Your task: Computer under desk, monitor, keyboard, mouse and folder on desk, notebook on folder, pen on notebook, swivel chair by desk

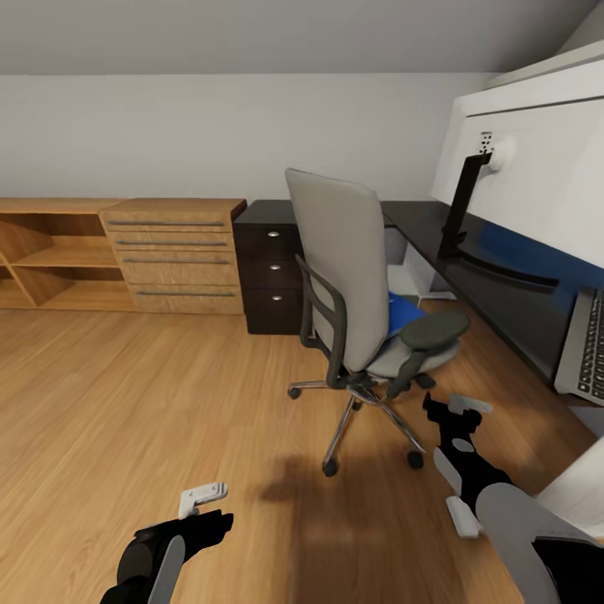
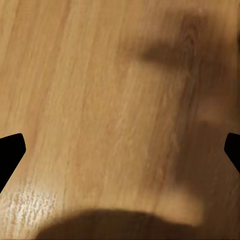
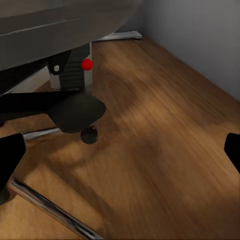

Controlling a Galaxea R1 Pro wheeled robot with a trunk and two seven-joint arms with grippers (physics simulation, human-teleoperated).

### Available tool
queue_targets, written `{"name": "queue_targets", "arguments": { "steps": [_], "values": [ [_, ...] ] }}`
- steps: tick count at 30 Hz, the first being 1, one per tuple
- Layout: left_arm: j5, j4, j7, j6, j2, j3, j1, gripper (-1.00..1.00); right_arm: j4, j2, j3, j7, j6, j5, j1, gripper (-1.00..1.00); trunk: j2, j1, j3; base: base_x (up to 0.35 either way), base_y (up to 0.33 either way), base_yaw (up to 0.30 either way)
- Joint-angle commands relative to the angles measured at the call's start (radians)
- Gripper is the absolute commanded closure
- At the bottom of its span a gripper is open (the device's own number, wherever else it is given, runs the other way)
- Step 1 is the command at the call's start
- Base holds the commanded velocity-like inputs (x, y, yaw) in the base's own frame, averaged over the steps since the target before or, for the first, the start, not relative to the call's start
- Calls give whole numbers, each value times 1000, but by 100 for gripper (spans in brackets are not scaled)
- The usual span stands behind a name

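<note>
The grey swivel chair (image 1: 335,277) stands on the wood floor beside the black desk (image 1: 495,289), its back turned toward me. On its seat lies the blue folder (image 1: 404,315), partly hidden by the chair back and armrest. The monitor (image 1: 537,159) shows its white back on the desk, and the keyboard (image 1: 587,346) lies at the right edge. My right gripper (image 1: 453,460) hangs open just in front of the chair's chrome base. My left gripper (image 1: 205,506) is open low over bare floor. In the right wrist view the chair's armrest (image 3: 75,112) and the computer (image 3: 72,70) show.
A black drawer unit (image 1: 268,264) stands behind the chair at the desk's end. Light-wood shelf and drawer units (image 1: 117,252) line the back wall to its left. The chair's chrome legs (image 3: 50,205) and castor (image 3: 90,135) lie close to my right gripper. Open floor spreads left.
</note>
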Motion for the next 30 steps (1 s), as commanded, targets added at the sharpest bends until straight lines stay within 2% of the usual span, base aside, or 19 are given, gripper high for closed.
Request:
{"name": "queue_targets", "arguments": {
  "steps": [1, 22, 30],
  "values": [
    [11, -1, 7, 4, -1, 1, 0, -100, 1, 0, 1, 2, -9, -11, -1, -100, 0, 0, -1, 223, -78, 0],
    [11, 0, 7, 4, -1, 1, 0, -100, 3, 2, 1, 0, -27, -13, 0, -100, 0, 0, -1, 105, -14, 1],
    [10, 1, 8, 5, -1, 1, 0, -100, 4, 3, 1, -1, -60, -13, 1, -100, 0, 0, -5, 7, 0, 191]
  ]
}}
